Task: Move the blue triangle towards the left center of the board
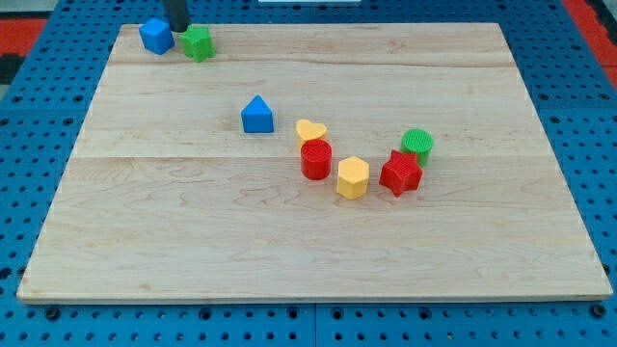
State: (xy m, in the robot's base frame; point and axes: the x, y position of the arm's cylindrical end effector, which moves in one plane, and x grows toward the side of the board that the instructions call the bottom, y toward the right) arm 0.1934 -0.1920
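Blue cube (156,36) beside green block (199,42); red cylinder (315,159).

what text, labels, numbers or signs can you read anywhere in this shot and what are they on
None: no words, labels, numbers or signs can be read in this view.
The wooden board is bare wood grain.
The blue triangle, the blue block and green block at the view's top left, and the yellow heart, red cylinder, yellow hexagon, red star and green cylinder carry no markings.
My tip, between the blue and green blocks, is plain dark.
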